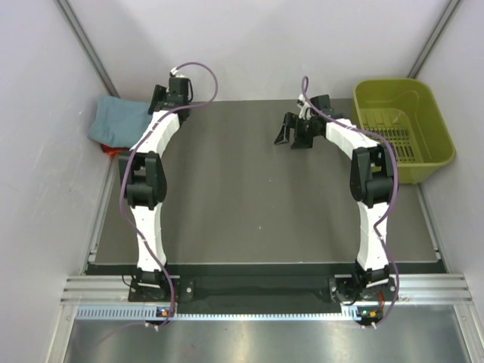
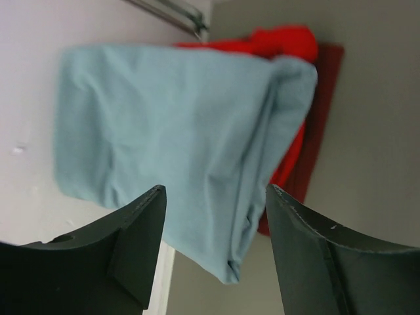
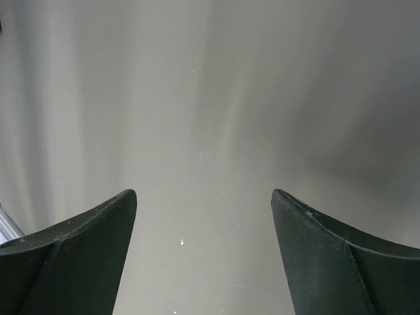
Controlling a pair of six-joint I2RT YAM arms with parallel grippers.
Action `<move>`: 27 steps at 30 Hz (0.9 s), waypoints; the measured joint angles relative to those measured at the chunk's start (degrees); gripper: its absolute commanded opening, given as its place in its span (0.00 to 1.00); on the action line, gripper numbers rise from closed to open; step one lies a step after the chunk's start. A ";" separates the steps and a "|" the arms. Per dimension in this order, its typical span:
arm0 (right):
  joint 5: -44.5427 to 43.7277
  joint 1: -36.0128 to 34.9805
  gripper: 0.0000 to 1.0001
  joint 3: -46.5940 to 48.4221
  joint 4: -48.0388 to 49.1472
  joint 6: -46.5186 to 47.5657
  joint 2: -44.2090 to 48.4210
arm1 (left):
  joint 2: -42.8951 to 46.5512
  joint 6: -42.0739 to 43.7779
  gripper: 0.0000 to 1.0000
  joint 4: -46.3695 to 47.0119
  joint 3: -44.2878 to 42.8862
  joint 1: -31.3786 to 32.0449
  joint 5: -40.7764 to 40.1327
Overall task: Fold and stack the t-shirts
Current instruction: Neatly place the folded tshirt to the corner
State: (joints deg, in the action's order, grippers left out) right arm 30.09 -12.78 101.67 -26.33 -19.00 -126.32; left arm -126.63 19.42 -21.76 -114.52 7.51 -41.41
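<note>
While left gripper (image 2: 215,197), right gripper (image 3: 203,197) gape, grey-blue t-shirt (image 1: 117,121) lies left-right atop red t-shirts (image 2: 283,39).

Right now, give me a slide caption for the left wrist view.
Open left end effector over a folded grey-blue t-shirt stacked on red ones.

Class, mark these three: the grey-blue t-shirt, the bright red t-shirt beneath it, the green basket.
grey-blue t-shirt (image 2: 177,144), left wrist view, middle of the folded cloth.
bright red t-shirt (image 2: 285,39), left wrist view, bunched edge poking out.
green basket (image 1: 393,94), top view, far inner wall.
</note>
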 measured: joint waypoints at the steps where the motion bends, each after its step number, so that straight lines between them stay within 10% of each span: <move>1: 0.02 0.22 0.84 0.00 -0.02 0.00 0.07 | 0.00 -0.79 0.66 -1.81 0.26 -0.55 1.55; 24: 1.29 2.01 0.84 0.00 0.22 -0.61 0.13 | -8.94 -2.97 0.54 -6.54 -4.96 -4.63 9.16; 27: 1.25 2.12 0.84 0.00 0.26 -0.59 0.13 | -10.08 -3.17 0.28 -6.49 -5.73 -5.01 9.25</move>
State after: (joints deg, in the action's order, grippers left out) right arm 31.33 -10.66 101.67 -26.06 -19.59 -126.19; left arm -136.70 16.25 -28.25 -120.25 2.50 -32.16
